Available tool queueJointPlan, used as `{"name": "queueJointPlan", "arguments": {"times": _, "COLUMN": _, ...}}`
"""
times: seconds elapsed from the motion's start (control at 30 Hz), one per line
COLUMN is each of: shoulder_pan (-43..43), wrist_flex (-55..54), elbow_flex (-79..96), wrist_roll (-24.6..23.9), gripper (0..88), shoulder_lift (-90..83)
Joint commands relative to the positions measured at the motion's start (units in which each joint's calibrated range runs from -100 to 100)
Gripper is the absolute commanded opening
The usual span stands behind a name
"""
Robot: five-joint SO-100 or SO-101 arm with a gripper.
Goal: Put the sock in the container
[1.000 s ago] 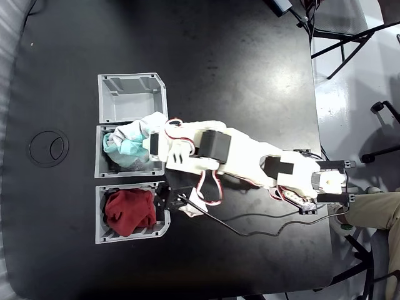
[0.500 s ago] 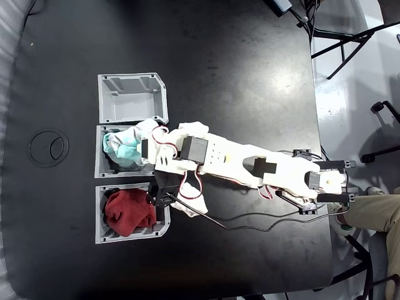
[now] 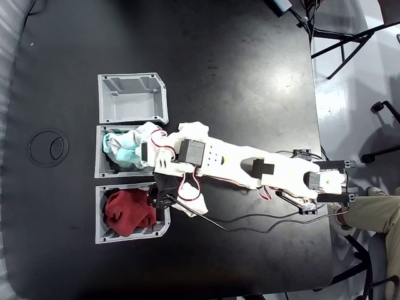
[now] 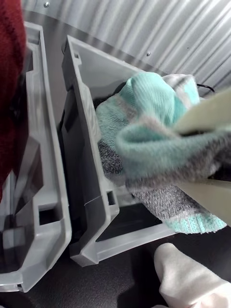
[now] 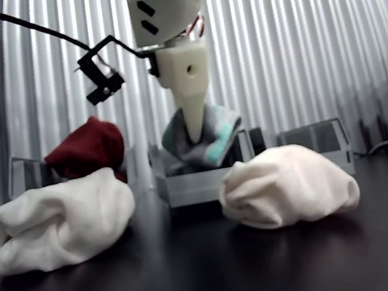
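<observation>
On the black table (image 3: 237,62), backed by a ribbed metal wall (image 5: 295,41): three grey bins in a row, two white sock balls, one red cloth (image 3: 130,211) in an end bin. Fixed view shows the far bin bare. Gripper (image 4: 204,159) fingers pinch the mint sock (image 3: 125,150), which sits in the middle container (image 3: 98,169), partly above its rim. Other view shows white balls (image 5: 287,185) just in front.

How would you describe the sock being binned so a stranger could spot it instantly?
Find the three grey bins in a column on the black table. In the middle container, under the claw, sits the sock: mint-green and white with grey speckles, unlike the dark red bundle beside it.
</observation>
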Motion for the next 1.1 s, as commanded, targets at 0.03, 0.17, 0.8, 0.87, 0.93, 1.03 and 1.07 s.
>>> {"name": "queueJointPlan", "arguments": {"times": 0.03, "shoulder_pan": 0.2, "wrist_flex": 1.0, "elbow_flex": -1.9, "wrist_roll": -0.3, "gripper": 30.5, "shoulder_lift": -1.4}}
{"name": "queueJointPlan", "arguments": {"times": 0.17, "shoulder_pan": 0.2, "wrist_flex": 4.5, "elbow_flex": -2.3, "wrist_roll": -0.1, "gripper": 40.1, "shoulder_lift": -1.5}}
{"name": "queueJointPlan", "arguments": {"times": 0.8, "shoulder_pan": 0.2, "wrist_flex": 15.1, "elbow_flex": -2.5, "wrist_roll": -0.2, "gripper": 43.4, "shoulder_lift": -7.7}}
{"name": "queueJointPlan", "arguments": {"times": 0.87, "shoulder_pan": 0.2, "wrist_flex": 12.4, "elbow_flex": -2.5, "wrist_roll": -0.2, "gripper": 43.4, "shoulder_lift": -7.7}}
{"name": "queueJointPlan", "arguments": {"times": 0.93, "shoulder_pan": 0.2, "wrist_flex": 9.6, "elbow_flex": -2.5, "wrist_roll": -0.2, "gripper": 43.4, "shoulder_lift": -7.4}}
{"name": "queueJointPlan", "arguments": {"times": 1.03, "shoulder_pan": 0.2, "wrist_flex": 6.7, "elbow_flex": -2.5, "wrist_roll": -0.3, "gripper": 43.4, "shoulder_lift": -7.2}}
{"name": "queueJointPlan", "arguments": {"times": 1.07, "shoulder_pan": 0.2, "wrist_flex": 5.6, "elbow_flex": -2.4, "wrist_roll": -0.3, "gripper": 43.4, "shoulder_lift": -7.1}}
